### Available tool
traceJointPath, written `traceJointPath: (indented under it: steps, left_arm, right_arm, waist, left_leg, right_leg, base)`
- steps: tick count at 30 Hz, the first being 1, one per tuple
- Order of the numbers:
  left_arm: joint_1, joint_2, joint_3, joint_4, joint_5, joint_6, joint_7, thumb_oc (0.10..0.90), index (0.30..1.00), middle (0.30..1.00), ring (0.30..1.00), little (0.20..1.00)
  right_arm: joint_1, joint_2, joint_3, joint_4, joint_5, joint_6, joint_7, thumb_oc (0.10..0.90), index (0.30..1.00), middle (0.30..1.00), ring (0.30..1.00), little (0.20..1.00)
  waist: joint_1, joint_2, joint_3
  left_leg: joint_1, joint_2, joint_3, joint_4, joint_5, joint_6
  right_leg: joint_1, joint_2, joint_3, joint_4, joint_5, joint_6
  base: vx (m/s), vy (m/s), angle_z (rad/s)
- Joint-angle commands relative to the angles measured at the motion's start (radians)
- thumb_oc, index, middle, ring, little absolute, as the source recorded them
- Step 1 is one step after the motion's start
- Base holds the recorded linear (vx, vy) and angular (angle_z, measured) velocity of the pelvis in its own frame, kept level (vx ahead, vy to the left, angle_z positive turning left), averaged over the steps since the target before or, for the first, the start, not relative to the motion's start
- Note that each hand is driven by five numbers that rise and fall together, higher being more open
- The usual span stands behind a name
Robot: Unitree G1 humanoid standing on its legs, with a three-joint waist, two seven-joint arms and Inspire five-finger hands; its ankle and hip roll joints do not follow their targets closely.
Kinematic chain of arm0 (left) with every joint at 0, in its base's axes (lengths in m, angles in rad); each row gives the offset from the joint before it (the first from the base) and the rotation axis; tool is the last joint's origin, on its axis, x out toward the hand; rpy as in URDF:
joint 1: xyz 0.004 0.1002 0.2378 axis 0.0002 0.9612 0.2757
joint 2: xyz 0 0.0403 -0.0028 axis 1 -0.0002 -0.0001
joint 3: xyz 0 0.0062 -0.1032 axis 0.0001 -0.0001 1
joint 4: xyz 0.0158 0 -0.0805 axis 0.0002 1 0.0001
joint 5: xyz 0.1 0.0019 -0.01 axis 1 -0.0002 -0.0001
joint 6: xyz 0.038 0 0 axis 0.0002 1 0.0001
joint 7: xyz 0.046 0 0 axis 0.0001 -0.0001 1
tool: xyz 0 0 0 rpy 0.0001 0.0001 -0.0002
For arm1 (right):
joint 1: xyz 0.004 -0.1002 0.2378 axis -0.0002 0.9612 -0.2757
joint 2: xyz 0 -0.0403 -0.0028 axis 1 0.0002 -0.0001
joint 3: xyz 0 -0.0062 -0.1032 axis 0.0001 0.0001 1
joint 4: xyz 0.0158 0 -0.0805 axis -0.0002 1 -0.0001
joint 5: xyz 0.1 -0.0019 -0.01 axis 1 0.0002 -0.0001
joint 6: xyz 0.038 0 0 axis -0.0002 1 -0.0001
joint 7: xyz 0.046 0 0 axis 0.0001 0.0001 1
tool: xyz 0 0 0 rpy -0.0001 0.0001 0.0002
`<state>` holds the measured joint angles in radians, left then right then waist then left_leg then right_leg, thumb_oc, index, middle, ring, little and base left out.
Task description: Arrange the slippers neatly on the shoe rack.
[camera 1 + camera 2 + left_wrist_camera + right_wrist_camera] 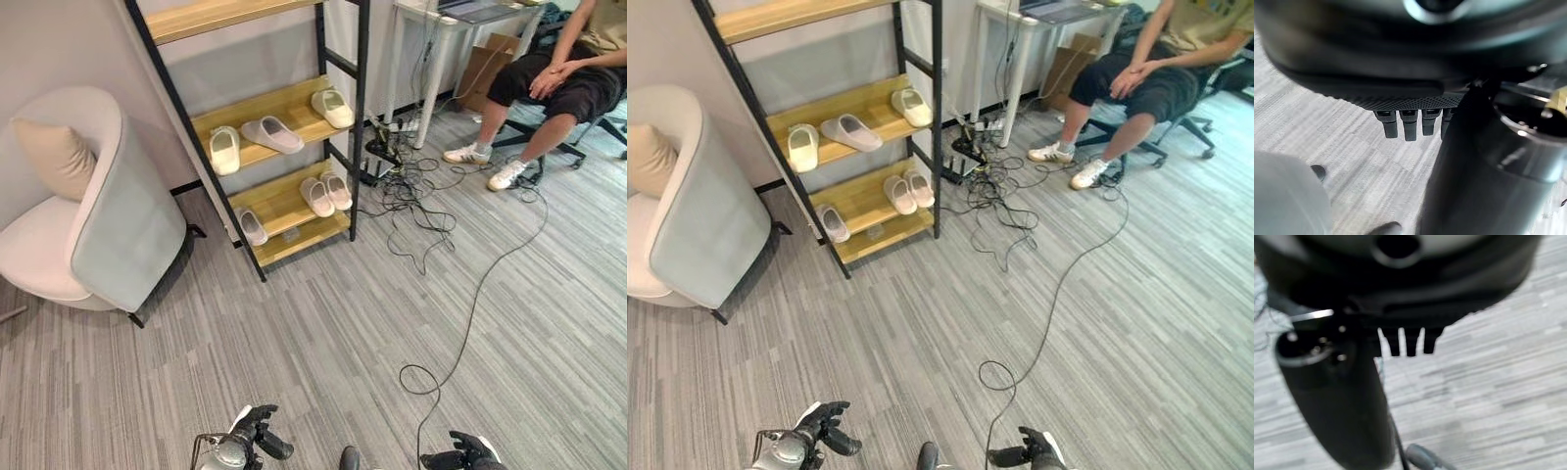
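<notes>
— Standing well back from the shoe rack (257, 117), the robot hangs both hands low over the carpet (323, 333); how do the slippers look from where you are?

— Six on the rack. On its middle shelf a cream slipper (224, 150) sits toward the armchair (93, 211) side, a grey slipper (272, 133) lies skewed just beside it, and another cream slipper (333, 107) sits well apart at the far end. On the bottom shelf a pale pair (326, 193) lies side by side, with a lone slipper (251, 225) at the armchair end.

— So the job is near done?

— All are shelved, I'd judge, but not yet neat: the two cream ones are split and the grey one is crooked. Pairing and squaring seem to remain.

— And the hands?

— Left hand (257, 434) has its fingers loosely curled on nothing. Right hand (462, 454) likewise, curled and empty; its wrist view shows only floor past the fingertips (1409, 344).

— Anything else near the rack?

— A tangle of cables (411, 191) beside it, and a seated person (554, 88) beyond that, by a white desk (441, 29)
</notes>
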<state>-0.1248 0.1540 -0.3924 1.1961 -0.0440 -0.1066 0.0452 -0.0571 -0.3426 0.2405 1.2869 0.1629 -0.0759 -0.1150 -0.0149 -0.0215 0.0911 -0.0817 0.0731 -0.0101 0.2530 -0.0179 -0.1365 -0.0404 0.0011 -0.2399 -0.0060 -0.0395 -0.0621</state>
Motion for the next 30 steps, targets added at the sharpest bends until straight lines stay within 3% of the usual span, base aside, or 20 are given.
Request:
traceJointPath:
  steps: [1, 4, 6, 7, 9, 10, 11, 12, 13, 14, 16, 18, 19, 20, 21, 23, 25, 30]
  left_arm:
    - [-0.043, 0.021, 0.007, 0.012, -0.042, -0.036, -0.003, 0.800, 0.900, 0.900, 0.900, 0.900]
    - [-0.027, 0.028, 0.007, 0.000, -0.033, -0.043, -0.007, 0.800, 0.900, 0.900, 0.900, 0.900]
    - [-0.025, 0.030, 0.007, -0.003, -0.031, -0.043, -0.008, 0.800, 0.900, 0.900, 0.900, 0.900]
    - [-0.013, 0.029, 0.011, 0.009, -0.022, -0.037, -0.018, 0.800, 0.900, 0.900, 0.900, 0.900]
    - [-0.010, 0.031, 0.013, 0.012, -0.017, -0.036, -0.018, 0.800, 0.900, 0.900, 0.900, 0.900]
    - [-0.006, 0.034, 0.018, 0.014, -0.021, -0.036, -0.024, 0.800, 0.900, 0.900, 0.900, 0.900]
    - [-0.006, 0.034, 0.018, 0.014, -0.021, -0.036, -0.024, 0.800, 0.900, 0.900, 0.900, 0.900]
    - [-0.008, 0.044, 0.026, 0.009, -0.030, -0.034, -0.029, 0.800, 0.900, 0.900, 0.900, 0.900]
    - [-0.009, 0.048, 0.027, 0.009, -0.029, -0.032, -0.029, 0.800, 0.900, 0.900, 0.900, 0.900]
    - [-0.009, 0.051, 0.027, 0.010, -0.026, -0.031, -0.027, 0.800, 0.900, 0.900, 0.900, 0.900]
    - [-0.007, 0.055, 0.027, 0.011, -0.026, -0.031, -0.027, 0.800, 0.900, 0.900, 0.900, 0.900]
    - [-0.007, 0.055, 0.023, 0.012, -0.032, -0.033, -0.026, 0.800, 0.900, 0.900, 0.900, 0.900]
    - [-0.014, 0.052, 0.016, 0.017, -0.029, -0.034, -0.027, 0.800, 0.900, 0.900, 0.900, 0.900]
    - [-0.014, 0.052, 0.016, 0.017, -0.029, -0.034, -0.027, 0.800, 0.900, 0.900, 0.900, 0.900]
    - [-0.022, 0.047, 0.013, 0.025, -0.023, -0.037, -0.023, 0.800, 0.900, 0.900, 0.900, 0.900]
    - [-0.031, 0.041, 0.013, 0.026, -0.016, -0.041, -0.019, 0.800, 0.900, 0.900, 0.900, 0.900]
    - [-0.038, 0.039, 0.009, 0.026, -0.010, -0.044, -0.016, 0.800, 0.900, 0.900, 0.900, 0.900]
    - [-0.027, 0.025, 0.003, 0.040, 0.006, -0.041, -0.017, 0.800, 0.900, 0.900, 0.900, 0.900]
  right_arm:
    - [0.008, -0.034, -0.024, -0.006, 0.014, -0.027, -0.023, 0.800, 0.900, 0.900, 0.900, 0.900]
    - [0.004, -0.028, -0.022, -0.012, 0.006, -0.030, -0.025, 0.800, 0.900, 0.900, 0.900, 0.900]
    - [0.003, -0.026, -0.020, -0.012, 0.004, -0.029, -0.025, 0.800, 0.900, 0.900, 0.900, 0.900]
    - [0.008, -0.017, -0.021, -0.013, -0.006, -0.027, -0.018, 0.800, 0.900, 0.900, 0.900, 0.900]
    - [0.011, -0.013, -0.022, -0.011, -0.015, -0.026, -0.020, 0.800, 0.900, 0.900, 0.900, 0.900]
    - [0.013, -0.007, -0.017, -0.008, -0.027, -0.025, -0.009, 0.800, 0.900, 0.900, 0.900, 0.900]
    - [0.013, -0.007, -0.017, -0.008, -0.027, -0.025, -0.009, 0.800, 0.900, 0.900, 0.900, 0.900]
    - [0.001, -0.003, -0.012, -0.017, -0.038, -0.023, 0.001, 0.800, 0.900, 0.900, 0.900, 0.900]
    - [0.000, -0.002, -0.011, -0.021, -0.039, -0.025, 0.001, 0.800, 0.900, 0.900, 0.900, 0.900]
    - [-0.002, 0.001, -0.009, -0.022, -0.043, -0.024, 0.001, 0.800, 0.900, 0.900, 0.900, 0.900]
    - [-0.002, 0.004, -0.007, -0.021, -0.044, -0.024, 0.001, 0.800, 0.900, 0.900, 0.900, 0.900]
    - [-0.001, 0.006, 0.000, -0.018, -0.044, -0.023, 0.003, 0.800, 0.900, 0.900, 0.900, 0.900]
    - [-0.004, 0.007, 0.001, -0.018, -0.038, -0.021, 0.002, 0.800, 0.900, 0.900, 0.900, 0.900]
    - [-0.004, 0.007, 0.002, -0.018, -0.038, -0.021, 0.002, 0.800, 0.900, 0.900, 0.900, 0.900]
    - [-0.009, 0.003, 0.003, -0.019, -0.037, -0.019, 0.000, 0.800, 0.900, 0.900, 0.900, 0.900]
    - [-0.010, 0.003, 0.004, -0.021, -0.036, -0.018, 0.001, 0.800, 0.900, 0.900, 0.900, 0.900]
    - [-0.007, 0.001, 0.001, -0.019, -0.035, -0.015, -0.002, 0.800, 0.900, 0.900, 0.900, 0.900]
    - [0.011, -0.005, 0.002, -0.013, -0.035, -0.015, -0.002, 0.800, 0.900, 0.900, 0.900, 0.900]
  waist:
    - [0.017, 0.013, -0.013]
    - [0.063, 0.031, -0.009]
    - [0.076, 0.029, -0.007]
    - [0.084, 0.029, -0.024]
    - [0.087, 0.026, -0.032]
    - [0.096, 0.027, -0.039]
    - [0.096, 0.027, -0.039]
    - [0.086, 0.035, -0.020]
    - [0.081, 0.041, -0.015]
    - [0.077, 0.050, -0.010]
    - [0.076, 0.059, -0.012]
    - [0.065, 0.063, -0.010]
    - [0.050, 0.056, -0.015]
    - [0.048, 0.058, -0.011]
    - [0.028, 0.043, -0.008]
    - [0.001, 0.041, 0.001]
    - [-0.021, 0.044, 0.006]
    - [-0.031, 0.035, -0.020]
  left_leg:
    - [-0.026, -0.105, 0.022, -0.159, -0.014, 0.067]
    - [-0.128, -0.145, 0.052, -0.259, 0.106, 0.061]
    - [-0.141, -0.149, 0.056, -0.266, 0.120, 0.057]
    - [-0.123, -0.142, 0.069, -0.278, 0.116, 0.079]
    - [-0.119, -0.144, 0.076, -0.275, 0.116, 0.088]
    - [-0.093, -0.148, 0.086, -0.272, 0.099, 0.104]
    - [-0.093, -0.148, 0.086, -0.272, 0.099, 0.104]
    - [-0.048, -0.147, 0.075, -0.269, 0.069, 0.126]
    - [-0.038, -0.142, 0.070, -0.263, 0.060, 0.132]
    - [-0.019, -0.136, 0.063, -0.258, 0.048, 0.138]
    - [0.003, -0.127, 0.053, -0.258, 0.034, 0.141]
    - [0.045, -0.124, 0.035, -0.264, 0.011, 0.141]
    - [0.079, -0.128, 0.026, -0.284, -0.004, 0.133]
    - [0.085, -0.126, 0.023, -0.286, -0.005, 0.132]
    - [0.122, -0.140, 0.017, -0.308, -0.018, 0.121]
    - [0.164, -0.139, 0.005, -0.326, -0.036, 0.108]
    - [0.200, -0.128, 0.003, -0.337, -0.052, 0.095]
    - [0.240, -0.103, 0.001, -0.340, -0.086, 0.074]
  right_leg:
    - [-0.039, -0.042, 0.078, 0.060, -0.002, 0.163]
    - [0.060, 0.006, 0.117, 0.009, -0.026, 0.164]
    - [0.089, 0.010, 0.136, 0.005, -0.039, 0.162]
    - [0.127, 0.012, 0.145, 0.007, -0.070, 0.166]
    - [0.136, 0.000, 0.148, 0.024, -0.076, 0.171]
    - [0.112, -0.023, 0.134, 0.133, -0.072, 0.201]
    - [0.112, -0.023, 0.134, 0.133, -0.072, 0.201]
    - [0.005, -0.069, 0.121, 0.360, -0.008, 0.235]
    - [-0.032, -0.078, 0.111, 0.419, 0.038, 0.242]
    - [-0.075, -0.094, 0.099, 0.487, 0.062, 0.237]
    - [-0.101, -0.104, 0.080, 0.504, 0.061, 0.221]
    - [-0.133, -0.107, 0.058, 0.458, 0.029, 0.204]
    - [-0.170, -0.092, 0.048, 0.334, 0.026, 0.203]
    - [-0.162, -0.090, 0.045, 0.331, 0.025, 0.203]
    - [-0.209, -0.083, 0.039, 0.165, 0.076, 0.219]
    - [-0.241, -0.071, 0.039, 0.046, 0.128, 0.239]
    - [-0.259, -0.070, 0.049, -0.003, 0.157, 0.254]
    - [-0.209, -0.084, 0.053, -0.014, 0.186, 0.243]
  base:
    - [0.30, -0.052, -0.03]
    - [0.40, -0.051, 0.01]
    - [0.33, 0.003, -0.31]
    - [0.39, 0.053, -0.49]
    - [0.35, 0.078, -0.42]
    - [0.20, 0.079, -0.41]
    - [0.34, 0.151, -0.49]
    - [0.20, 0.091, -0.49]
    - [0.28, 0.112, -0.43]
    - [0.13, 0.040, -0.13]
    - [0.28, 0.027, 0.19]
    - [0.41, -0.039, 0.30]
    - [0.26, -0.072, 0.27]
    - [0.49, -0.164, 0.45]
    - [0.37, -0.146, 0.42]
    - [0.42, -0.179, 0.27]
    - [0.31, -0.161, 0.40]
    - [0.30, -0.224, 0.62]
